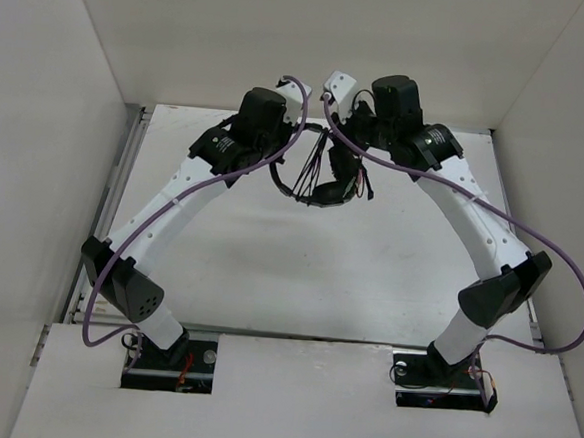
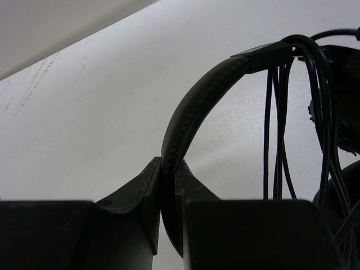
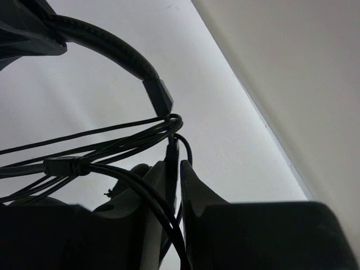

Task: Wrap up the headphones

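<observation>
Clamping the headband, your left gripper [image 2: 167, 188] is closed tight on the headphones [image 2: 194, 104], holding them raised above the desk [image 1: 298, 280], likely so the cable [image 3: 107, 140] can loop freely over the band. Beyond, the cable's plug end sits between the jaws of your right gripper [image 3: 173, 180]; whether they pinch it or stand slack cannot be told.

Table [image 1: 298, 270]: white, faintly scuffed. My left base [image 1: 167, 356] and right base [image 1: 441, 380] at its near edge. Headphones [image 1: 326, 193] above; contact unclear.
</observation>
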You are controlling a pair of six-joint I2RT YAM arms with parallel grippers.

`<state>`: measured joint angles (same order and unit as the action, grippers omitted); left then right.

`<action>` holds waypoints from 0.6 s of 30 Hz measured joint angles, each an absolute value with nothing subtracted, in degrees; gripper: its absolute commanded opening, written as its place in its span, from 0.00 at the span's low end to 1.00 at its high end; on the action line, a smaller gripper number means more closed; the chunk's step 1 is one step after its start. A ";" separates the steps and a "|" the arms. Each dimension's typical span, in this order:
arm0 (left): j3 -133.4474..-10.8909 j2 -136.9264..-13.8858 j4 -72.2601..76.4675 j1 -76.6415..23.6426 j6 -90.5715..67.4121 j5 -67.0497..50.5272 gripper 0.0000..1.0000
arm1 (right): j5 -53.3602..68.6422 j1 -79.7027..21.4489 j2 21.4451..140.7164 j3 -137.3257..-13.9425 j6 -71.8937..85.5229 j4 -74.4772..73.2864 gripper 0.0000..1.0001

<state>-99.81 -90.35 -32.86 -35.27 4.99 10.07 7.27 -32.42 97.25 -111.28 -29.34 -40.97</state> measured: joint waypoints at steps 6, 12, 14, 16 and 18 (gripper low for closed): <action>-99.55 -90.02 -33.08 -35.66 4.86 8.99 0.03 | 9.85 -28.75 97.25 -112.03 -27.24 -42.15 0.23; -99.33 -89.38 -32.95 -35.97 4.60 8.36 0.03 | 12.16 -27.42 97.25 -112.05 -25.43 -43.16 0.24; -99.33 -89.34 -32.99 -36.01 4.60 8.08 0.03 | 12.71 -27.33 97.25 -112.05 -24.95 -43.16 0.25; -99.33 -89.34 -33.19 -36.01 4.60 7.68 0.03 | 13.32 -27.00 97.32 -112.09 -24.25 -43.24 0.27; -99.11 -89.25 -33.28 -36.01 4.56 7.29 0.03 | 14.52 -26.17 97.69 -112.62 -23.16 -43.38 0.27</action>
<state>-99.11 -89.25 -33.28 -36.01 4.56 7.29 14.52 -26.17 97.69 -112.62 -23.16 -43.38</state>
